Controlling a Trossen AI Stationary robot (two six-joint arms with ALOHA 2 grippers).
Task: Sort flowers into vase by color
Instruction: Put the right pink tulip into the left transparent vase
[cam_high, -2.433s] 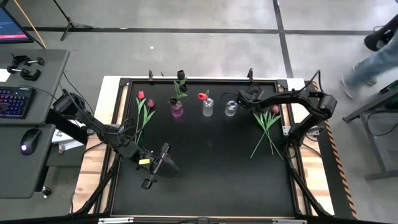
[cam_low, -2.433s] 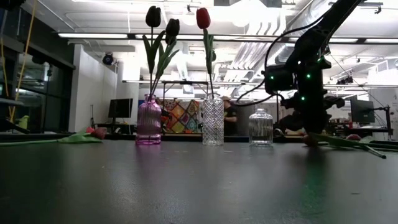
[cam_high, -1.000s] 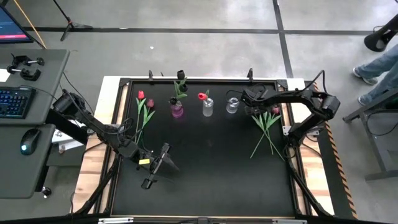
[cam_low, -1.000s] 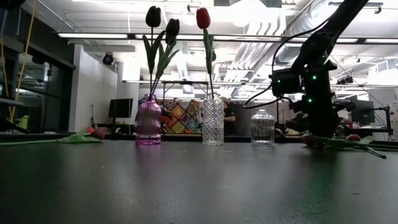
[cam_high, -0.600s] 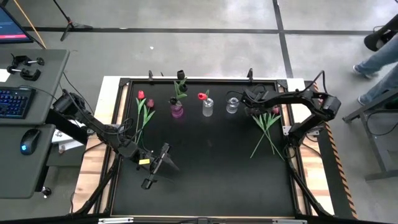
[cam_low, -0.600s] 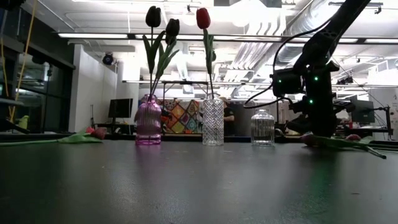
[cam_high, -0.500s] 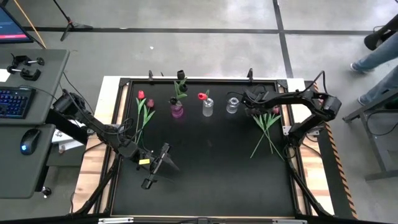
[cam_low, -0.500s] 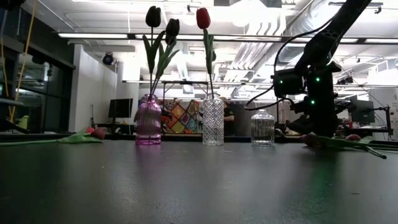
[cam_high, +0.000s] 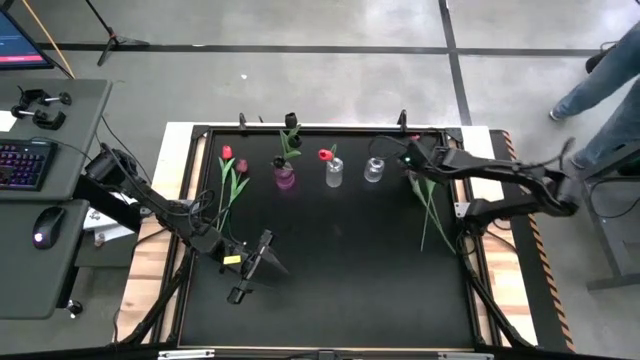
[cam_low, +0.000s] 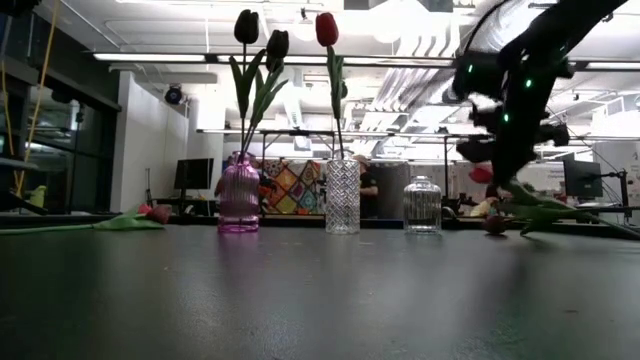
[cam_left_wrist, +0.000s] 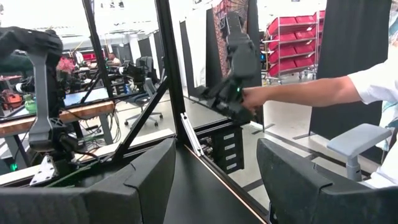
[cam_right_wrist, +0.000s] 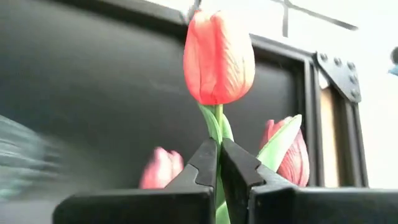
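My right gripper (cam_right_wrist: 219, 152) (cam_low: 492, 140) is raised over the far right of the table, beside the empty clear vase (cam_low: 420, 205) (cam_high: 372, 170), and is shut on a red tulip (cam_right_wrist: 217, 59) (cam_low: 482, 173). Two pink tulips (cam_right_wrist: 286, 152) lie on the mat below it, with their stems (cam_high: 432, 215) running toward the near edge. The purple vase (cam_low: 239, 195) holds two dark tulips. The cut-glass vase (cam_low: 342, 195) holds one red tulip. More tulips (cam_high: 232, 175) lie flat at far left. My left gripper (cam_high: 262, 262) (cam_left_wrist: 214, 177) waits open, low at near left. My right gripper pinches the red tulip's stem just under the head (cam_right_wrist: 216, 124) between its two fingertips (cam_right_wrist: 205, 163). The fingers point down from above. The head stands out past the fingertips and is lifted clear. The stem (cam_low: 520, 195) slants down toward the leaves on the table.
The three vases stand in a row near the far edge. A raised black frame (cam_high: 470, 250) runs around the mat. A person's arm (cam_left_wrist: 311, 93) shows beyond the table in the left wrist view, and someone's legs (cam_high: 600, 90) pass on the floor at right.
My right gripper has risen from the tulip pile at far right, carrying the red tulip's head up off the mat, while its arm has stretched out lower toward the right. The other tulips have stayed on the table.
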